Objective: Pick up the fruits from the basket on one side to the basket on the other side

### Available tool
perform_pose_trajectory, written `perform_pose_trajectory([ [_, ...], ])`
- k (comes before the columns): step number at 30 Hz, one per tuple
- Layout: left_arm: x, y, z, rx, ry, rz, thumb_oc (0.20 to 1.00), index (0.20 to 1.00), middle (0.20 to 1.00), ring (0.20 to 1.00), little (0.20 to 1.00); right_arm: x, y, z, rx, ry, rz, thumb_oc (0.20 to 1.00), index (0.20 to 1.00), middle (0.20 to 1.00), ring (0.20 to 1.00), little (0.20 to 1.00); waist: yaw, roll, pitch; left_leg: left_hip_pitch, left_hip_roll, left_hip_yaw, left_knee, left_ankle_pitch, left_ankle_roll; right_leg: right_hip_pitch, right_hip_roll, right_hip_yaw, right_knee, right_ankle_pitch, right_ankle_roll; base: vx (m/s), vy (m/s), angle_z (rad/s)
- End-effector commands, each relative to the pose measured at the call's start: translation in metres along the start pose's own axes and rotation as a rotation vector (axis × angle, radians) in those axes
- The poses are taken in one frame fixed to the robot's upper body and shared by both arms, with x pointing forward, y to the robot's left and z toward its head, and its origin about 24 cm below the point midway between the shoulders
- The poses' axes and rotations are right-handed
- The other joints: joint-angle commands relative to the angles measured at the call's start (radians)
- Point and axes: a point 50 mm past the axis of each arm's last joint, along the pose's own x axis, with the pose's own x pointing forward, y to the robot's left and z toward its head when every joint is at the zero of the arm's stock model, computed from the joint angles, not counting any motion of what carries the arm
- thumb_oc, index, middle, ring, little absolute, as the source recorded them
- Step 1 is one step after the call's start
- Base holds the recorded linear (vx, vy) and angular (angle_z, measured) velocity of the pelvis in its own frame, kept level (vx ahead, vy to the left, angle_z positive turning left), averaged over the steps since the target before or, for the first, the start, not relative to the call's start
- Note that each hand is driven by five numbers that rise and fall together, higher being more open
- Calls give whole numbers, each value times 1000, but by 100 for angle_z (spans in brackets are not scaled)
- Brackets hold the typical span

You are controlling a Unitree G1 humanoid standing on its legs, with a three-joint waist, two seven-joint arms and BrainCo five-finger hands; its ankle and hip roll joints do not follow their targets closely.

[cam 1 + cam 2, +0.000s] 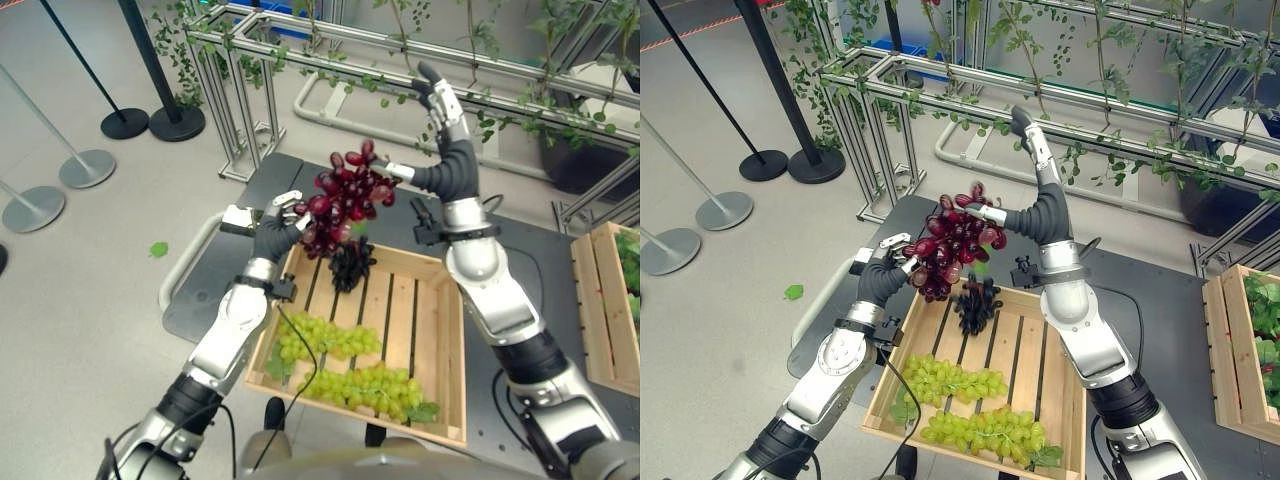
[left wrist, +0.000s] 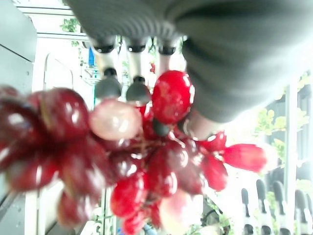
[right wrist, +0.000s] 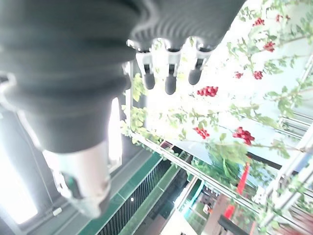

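The left hand [image 1: 272, 236] is gripping a red grape bunch [image 1: 342, 196] in curled fingers above the wooden crate [image 1: 452, 340], its long axis slanting up toward the right hand [image 1: 444, 105], whose fingers are reaching straight. The crate is holding green grapes [image 1: 350, 365] and a dark bunch [image 1: 351, 262].

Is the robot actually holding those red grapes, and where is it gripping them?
Yes. The left hand grips the red grape bunch at its lower left end, fingers curled into the grapes. The right hand is raised with straight fingers, holding nothing.
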Motion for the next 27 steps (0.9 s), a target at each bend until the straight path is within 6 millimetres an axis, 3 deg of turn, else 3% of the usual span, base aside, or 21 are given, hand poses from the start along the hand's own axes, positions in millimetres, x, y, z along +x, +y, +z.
perform_pose_trajectory([
  [1,8,-1,19,-23,-131,-14,200,200,200,200,200,16,-15,34,22,-206,-114,1000,1000,1000,1000,1000,-7,-44,-74,-53,-37,-27,149,-137,49,-52,-39,-18,138,-81,41,0,0,0],
  [27,6,7,16,-30,-117,5,200,200,200,200,200,8,-33,26,-10,-167,-138,1000,1000,1000,1000,1000,-9,-44,-74,-50,-36,-32,145,-136,49,-49,-36,-23,139,-83,40,0,0,0],
])
